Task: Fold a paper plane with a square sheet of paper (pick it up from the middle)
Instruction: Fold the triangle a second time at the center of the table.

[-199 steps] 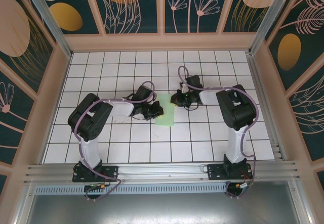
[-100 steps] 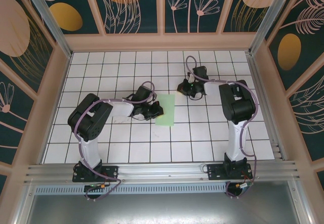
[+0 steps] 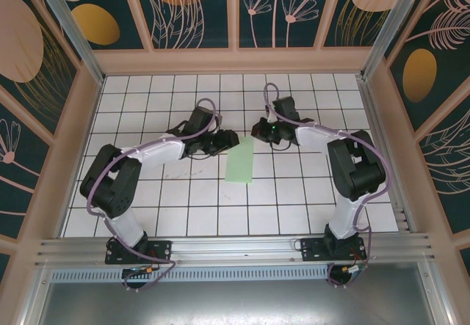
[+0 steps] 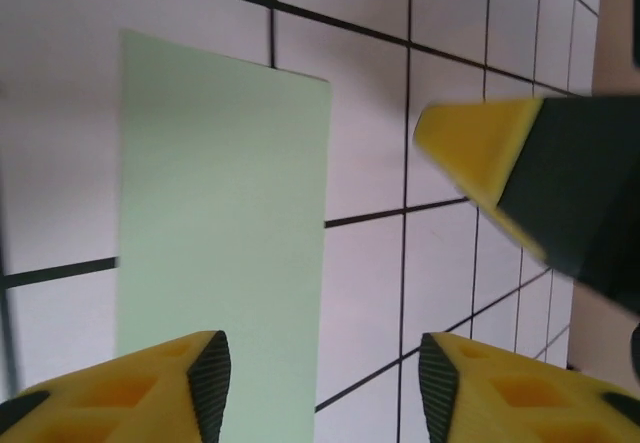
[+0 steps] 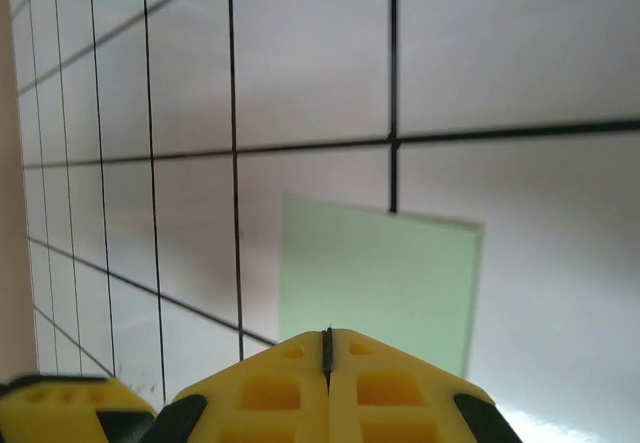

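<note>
While the mint-green sheet of paper (image 3: 240,162) lies flat on the white grid table (image 3: 147,207), two robot arms hover over its far end. At left, the left gripper (image 3: 225,140) hangs just off the sheet's far left corner. Its yellow fingertips (image 4: 130,393) stand apart with nothing between them, and the sheet stretches out ahead of one of them. At right, the right gripper (image 3: 258,130) sits just off the far right corner with its fingers pressed together and empty, the sheet lying just ahead of its tip. Neither gripper touches the paper. The sheet shows as a narrow rectangle, so it appears to have been folded in half lengthwise once. No pointed nose or wings are visible, and most of the folding looks to be left before it becomes a paper plane.
</note>
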### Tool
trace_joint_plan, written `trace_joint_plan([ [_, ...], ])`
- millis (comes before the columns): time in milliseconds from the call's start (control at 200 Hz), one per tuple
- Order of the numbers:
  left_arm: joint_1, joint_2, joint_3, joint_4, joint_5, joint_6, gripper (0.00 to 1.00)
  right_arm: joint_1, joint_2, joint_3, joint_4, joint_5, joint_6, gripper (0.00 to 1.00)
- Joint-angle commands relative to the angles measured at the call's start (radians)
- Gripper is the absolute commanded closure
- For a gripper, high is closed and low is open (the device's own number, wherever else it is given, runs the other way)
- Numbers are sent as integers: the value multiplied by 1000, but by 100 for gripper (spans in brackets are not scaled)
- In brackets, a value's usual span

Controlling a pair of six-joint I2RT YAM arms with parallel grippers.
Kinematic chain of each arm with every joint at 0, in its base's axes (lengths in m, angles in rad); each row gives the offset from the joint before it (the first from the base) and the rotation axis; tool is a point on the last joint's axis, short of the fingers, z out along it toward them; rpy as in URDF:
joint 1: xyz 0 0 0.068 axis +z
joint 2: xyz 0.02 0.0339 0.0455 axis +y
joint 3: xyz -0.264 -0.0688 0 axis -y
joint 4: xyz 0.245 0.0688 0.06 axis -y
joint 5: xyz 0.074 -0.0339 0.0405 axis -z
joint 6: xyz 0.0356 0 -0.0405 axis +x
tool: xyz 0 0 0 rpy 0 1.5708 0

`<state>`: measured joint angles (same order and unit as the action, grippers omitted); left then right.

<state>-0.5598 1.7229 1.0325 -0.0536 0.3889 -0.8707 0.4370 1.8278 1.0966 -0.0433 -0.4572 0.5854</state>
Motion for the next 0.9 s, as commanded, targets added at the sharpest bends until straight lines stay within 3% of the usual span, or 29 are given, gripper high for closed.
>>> trace_joint_plan([
  [0,14,-41,-54,-82,-71,-14,39,34,29,-17,-31,27,31,93],
  [280,3,-102,-193,-77,-52,-88,32,56,124,22,-41,45,47,86],
  [510,-27,-102,-203,-100,-16,-100,26,45,150,-12,-32,57,69,83],
  [896,-48,-79,-193,-49,66,-144,29,14,148,-73,19,5,86,82],
])
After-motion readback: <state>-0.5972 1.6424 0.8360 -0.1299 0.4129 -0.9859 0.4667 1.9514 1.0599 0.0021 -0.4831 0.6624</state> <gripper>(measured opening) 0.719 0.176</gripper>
